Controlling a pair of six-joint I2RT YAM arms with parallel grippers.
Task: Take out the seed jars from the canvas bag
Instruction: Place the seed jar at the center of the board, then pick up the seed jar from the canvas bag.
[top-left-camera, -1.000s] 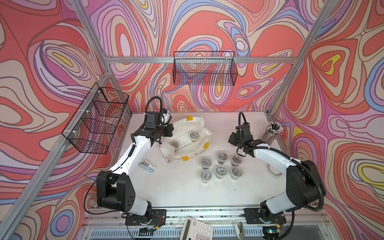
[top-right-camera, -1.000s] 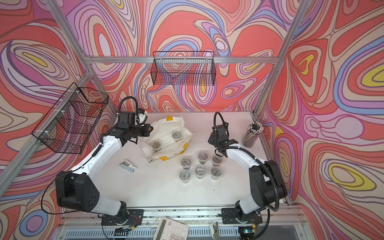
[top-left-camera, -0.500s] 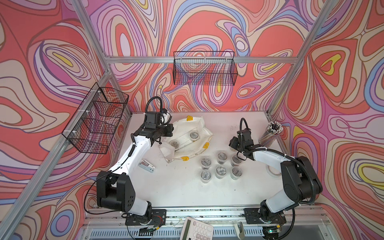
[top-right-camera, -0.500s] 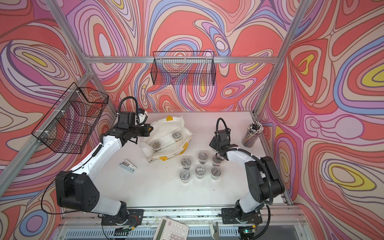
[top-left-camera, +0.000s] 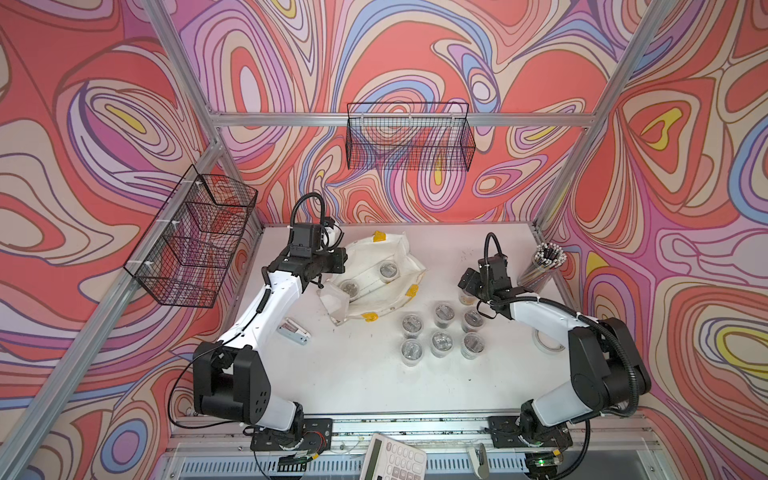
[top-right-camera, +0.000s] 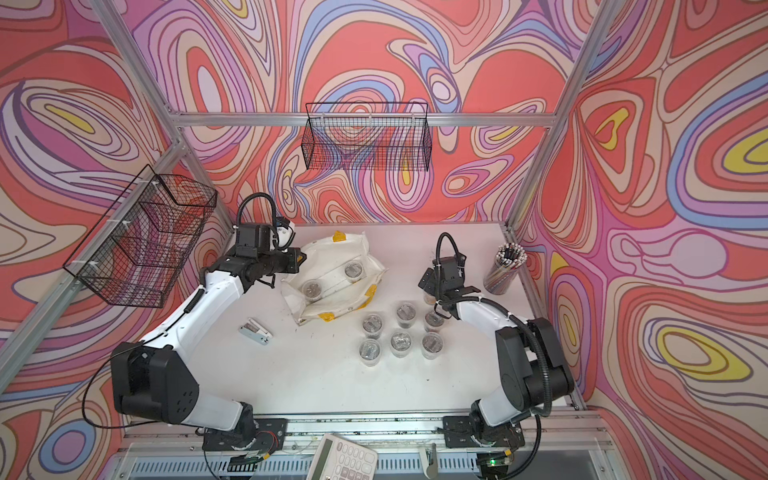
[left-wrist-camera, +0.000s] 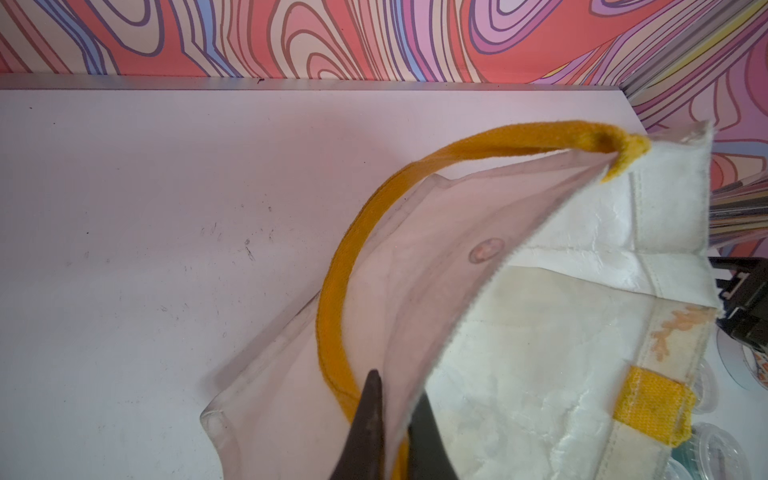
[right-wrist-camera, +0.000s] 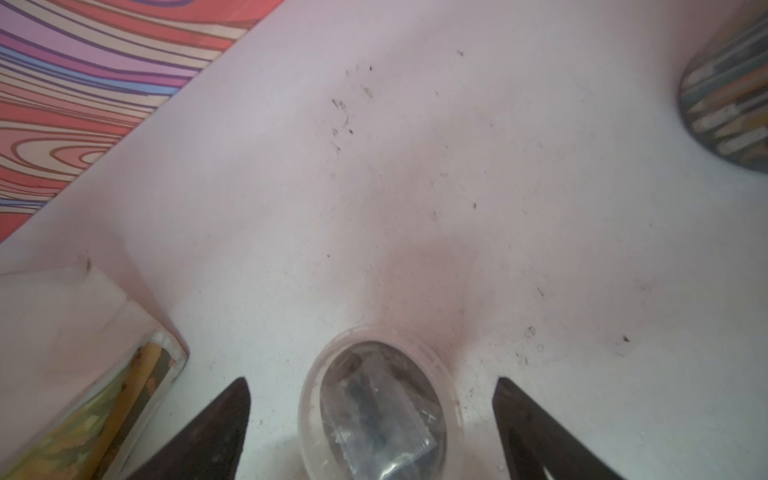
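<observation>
The canvas bag (top-left-camera: 401, 249) lies open at the back of the table, with two seed jars (top-left-camera: 388, 270) (top-left-camera: 350, 286) inside it. My left gripper (left-wrist-camera: 397, 390) is shut on the bag's rim (left-wrist-camera: 540, 353), beside its yellow handle (left-wrist-camera: 332, 291). Several seed jars (top-left-camera: 441, 343) stand in two rows on the table to the right of the bag. One more seed jar (right-wrist-camera: 380, 411) stands upright just behind that group. My right gripper (right-wrist-camera: 370, 382) is open around it, with its fingers clear of the jar's sides.
A clear cup of pencils (top-left-camera: 540, 266) stands at the back right. A roll of tape (top-left-camera: 546, 340) lies beside the right arm. A small stapler (top-left-camera: 293, 331) lies left of the bag. Wire baskets (top-left-camera: 409, 137) hang on the walls. A calculator (top-left-camera: 392, 457) sits at the front edge.
My right gripper has come down behind the group of jars, set its jar on the table and opened. The left arm has not moved.
</observation>
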